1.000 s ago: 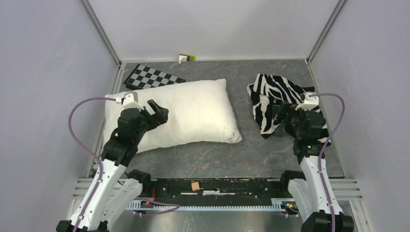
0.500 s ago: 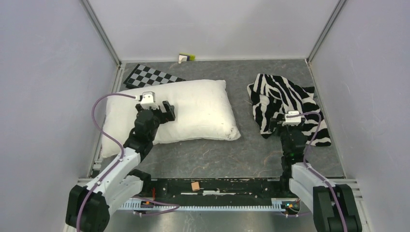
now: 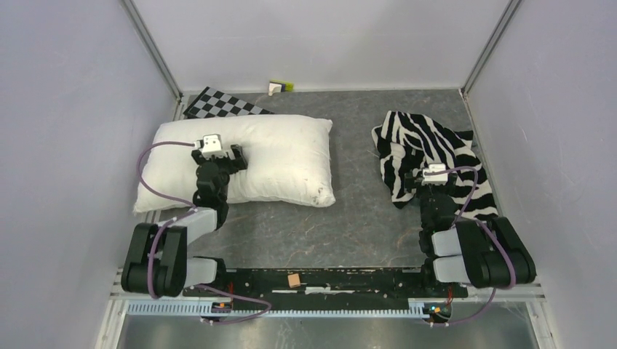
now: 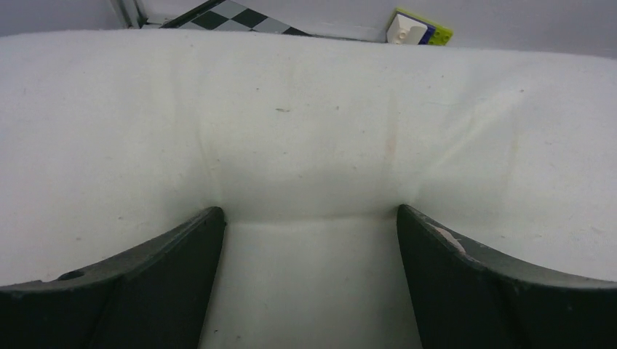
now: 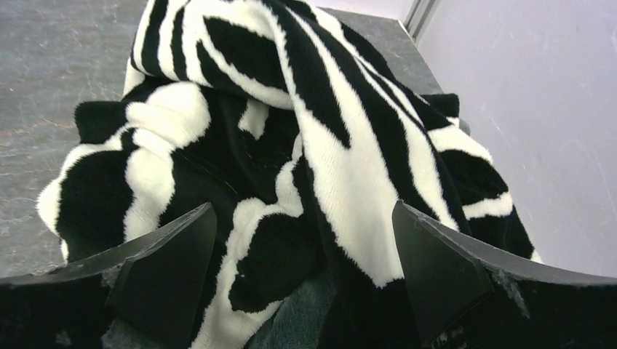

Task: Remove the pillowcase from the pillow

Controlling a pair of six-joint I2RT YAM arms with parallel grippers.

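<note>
The plain white pillow [image 3: 280, 153] lies bare on the left of the table. My left gripper [image 3: 220, 156] rests on its near left part, jaws open, fingertips pressing a dent into the pillow [image 4: 305, 131]; the left gripper [image 4: 309, 218] holds nothing. The zebra-striped pillowcase [image 3: 429, 145] lies crumpled on the right, apart from the pillow. My right gripper [image 3: 434, 182] sits low at its near edge, jaws open and empty. In the right wrist view the pillowcase [image 5: 327, 131] fills the space ahead of the right gripper [image 5: 305, 218], with a patch of its grey inside showing.
A flat checkerboard [image 3: 222, 105] lies at the back left, partly under the pillow; it also shows in the left wrist view [image 4: 218, 13]. A small white and yellow-green block [image 3: 280, 86] sits at the back wall. Metal frame posts and grey walls close in both sides.
Both arms have folded back and down toward their bases. The left gripper came to rest on the pillow, which shifted left and back. The right gripper sank to the pillowcase's near edge.
</note>
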